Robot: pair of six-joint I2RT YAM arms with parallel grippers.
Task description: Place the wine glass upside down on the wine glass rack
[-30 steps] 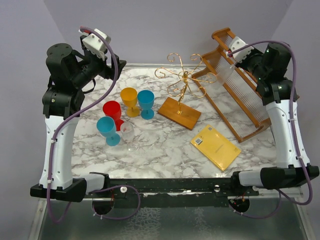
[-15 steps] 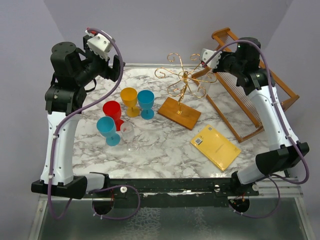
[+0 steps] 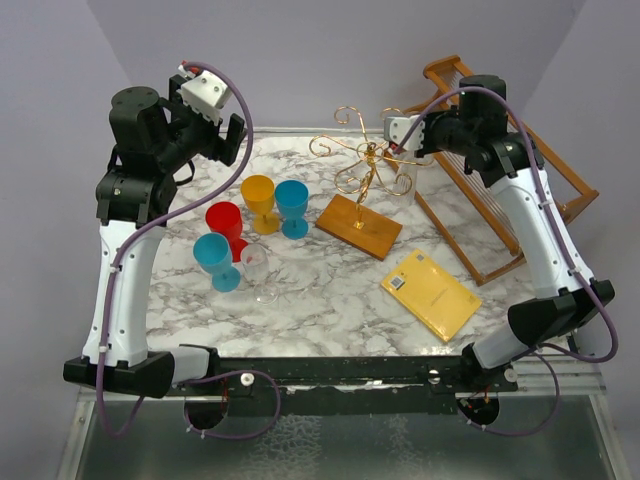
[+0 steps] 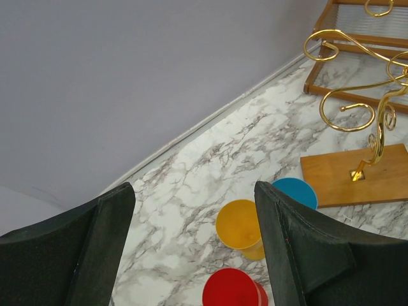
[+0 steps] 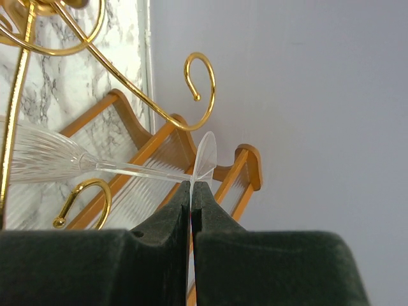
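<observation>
My right gripper [image 3: 398, 148] is shut on the thin foot of a clear ribbed wine glass [image 5: 44, 159], pinched edge-on between my fingertips [image 5: 180, 194]. The glass hangs with its bowl [image 3: 405, 178] low, right beside the wine glass rack [image 3: 365, 160], gold wire curls on a flat wooden base [image 3: 358, 225]. In the right wrist view the stem runs between two gold curls [image 5: 191, 95]; I cannot tell whether it touches them. My left gripper [image 3: 235, 140] is open and empty, high above the coloured cups [image 4: 239, 226].
A second clear glass [image 3: 257, 268] stands upright by red [image 3: 225, 220], yellow [image 3: 259, 195] and two blue cups [image 3: 292, 200]. A large slatted wooden rack [image 3: 500, 200] lies at the back right. A yellow book [image 3: 432, 293] lies front right.
My right arm has swung left from the slatted rack to the gold rack, carrying the glass. My left arm has shifted slightly right.
</observation>
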